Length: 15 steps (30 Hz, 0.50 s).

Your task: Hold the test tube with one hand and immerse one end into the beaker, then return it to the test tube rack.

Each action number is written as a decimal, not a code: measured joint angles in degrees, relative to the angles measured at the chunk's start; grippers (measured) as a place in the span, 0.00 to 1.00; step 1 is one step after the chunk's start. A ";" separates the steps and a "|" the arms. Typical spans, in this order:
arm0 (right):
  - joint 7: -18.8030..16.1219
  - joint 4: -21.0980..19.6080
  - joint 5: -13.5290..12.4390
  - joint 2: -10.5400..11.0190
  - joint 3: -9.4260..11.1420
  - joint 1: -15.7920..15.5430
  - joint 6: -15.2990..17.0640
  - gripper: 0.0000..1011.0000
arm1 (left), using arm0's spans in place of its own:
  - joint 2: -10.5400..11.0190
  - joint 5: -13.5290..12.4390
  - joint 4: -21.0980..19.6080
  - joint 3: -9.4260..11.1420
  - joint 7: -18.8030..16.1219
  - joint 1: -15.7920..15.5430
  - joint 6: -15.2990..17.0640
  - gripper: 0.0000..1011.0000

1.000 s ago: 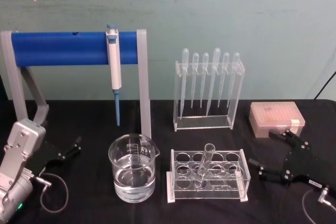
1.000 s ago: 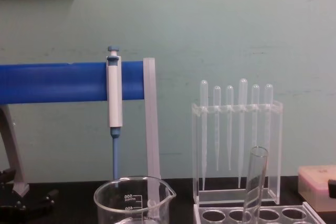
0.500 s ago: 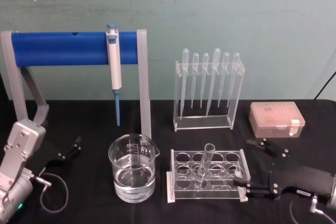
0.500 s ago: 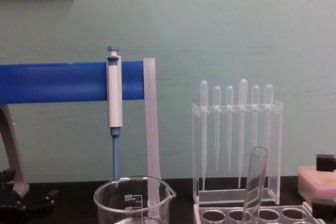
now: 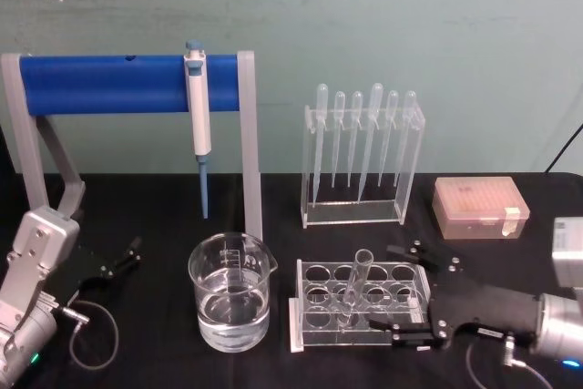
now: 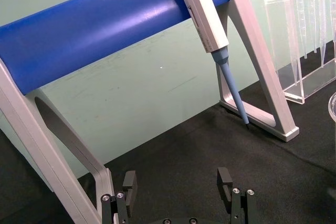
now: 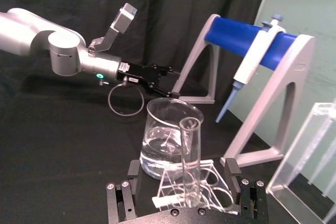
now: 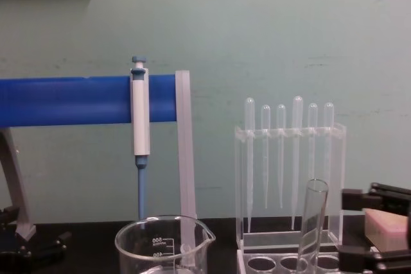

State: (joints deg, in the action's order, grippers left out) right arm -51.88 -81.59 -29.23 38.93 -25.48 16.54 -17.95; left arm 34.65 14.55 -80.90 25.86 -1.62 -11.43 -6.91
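One test tube [image 5: 354,285] leans in the clear rack [image 5: 302,334], with the water-filled beaker [image 5: 230,302] at the rack's nine o'clock. The right gripper [image 5: 383,287] reaches in from three o'clock, fingers spread wide astride the rack's right end, apart from the tube. The left gripper [image 6: 177,182] rests at the table's nine o'clock, also spread.

Chest view: the bottom edge cuts off the beaker [image 8: 164,245] below its 400 mark, the test tube [image 8: 311,222] lower end and most of the rack [image 8: 308,263]. The right edge cuts off the right hand [image 8: 352,229] behind its fingers.
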 joint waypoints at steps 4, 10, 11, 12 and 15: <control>-0.45 1.19 0.53 -1.27 -1.56 1.92 0.73 0.99 | 0.00 0.00 0.00 0.00 0.00 0.00 0.00 0.99; -0.47 3.13 1.67 -2.95 -3.50 4.87 1.56 0.99 | 0.00 0.00 0.00 0.00 0.00 0.00 0.00 0.99; -0.46 3.31 1.80 -3.07 -3.65 5.14 1.64 0.99 | 0.00 0.00 0.00 0.00 0.00 0.00 0.00 0.99; -0.46 3.68 2.08 -3.34 -4.00 5.72 1.84 0.99 | 0.00 0.00 0.00 0.00 0.00 -0.01 0.00 0.99; -0.45 4.35 2.63 -3.69 -4.57 6.67 1.97 0.99 | 0.00 0.00 0.00 0.00 0.00 0.00 0.00 0.99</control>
State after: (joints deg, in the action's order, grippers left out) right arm -52.33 -77.25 -26.60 35.23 -30.05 23.21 -15.98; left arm 34.65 14.55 -80.90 25.86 -1.62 -11.43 -6.91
